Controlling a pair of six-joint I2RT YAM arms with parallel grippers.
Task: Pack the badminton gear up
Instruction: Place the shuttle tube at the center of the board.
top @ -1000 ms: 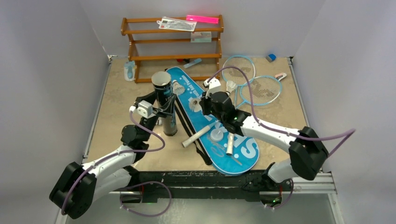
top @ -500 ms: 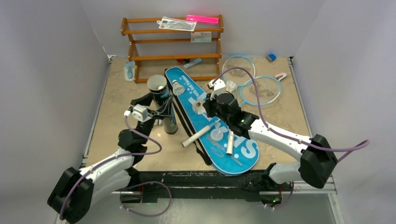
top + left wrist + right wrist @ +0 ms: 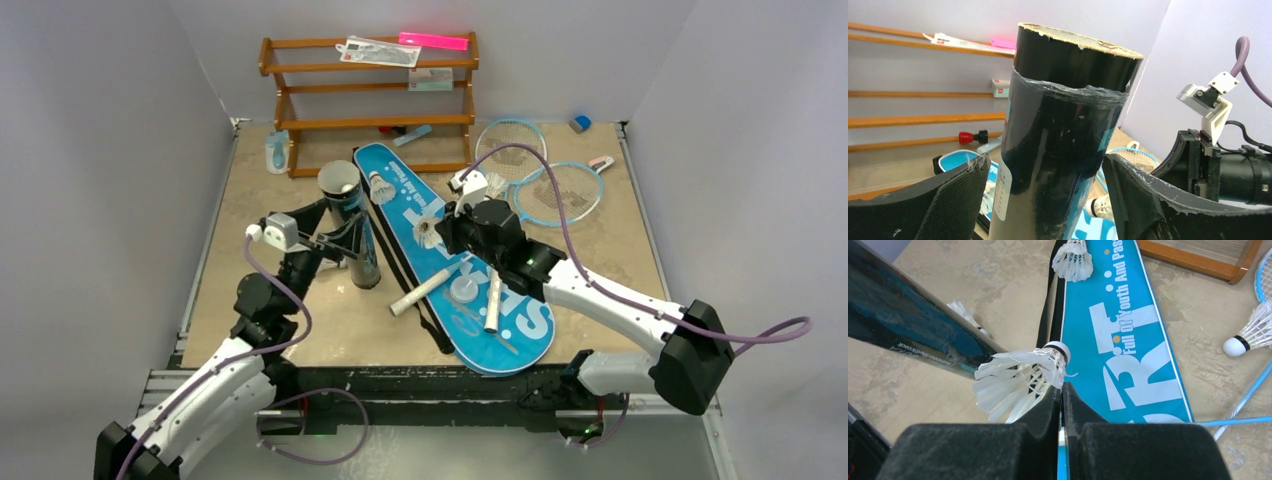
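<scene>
The black tube [image 3: 352, 228] stands upright on the table, leaning a little, with its mouth open. My left gripper [image 3: 350, 238] is open around it, and in the left wrist view the tube [image 3: 1063, 125] shows gaps to both fingers of the left gripper [image 3: 1045, 160]. My right gripper [image 3: 1062, 387] is shut on a white shuttlecock [image 3: 1020, 377] and holds it over the blue bag [image 3: 1128, 340]. From above, the right gripper [image 3: 447, 232] hovers over the bag [image 3: 520, 325]. Two rackets [image 3: 560, 195] lie at the back right.
More shuttlecocks lie on the bag [image 3: 380, 185] and beside the rackets [image 3: 495, 183]. Two white handles [image 3: 420, 292] and a clear round lid [image 3: 465, 292] rest on the bag. The wooden rack [image 3: 370, 100] stands at the back. Small blue [image 3: 580, 123] and pink [image 3: 600, 162] bits lie at the far right.
My left gripper has opened wider and shifted slightly left around the tube, which stays standing. The right arm has shifted slightly right, still holding the shuttlecock.
</scene>
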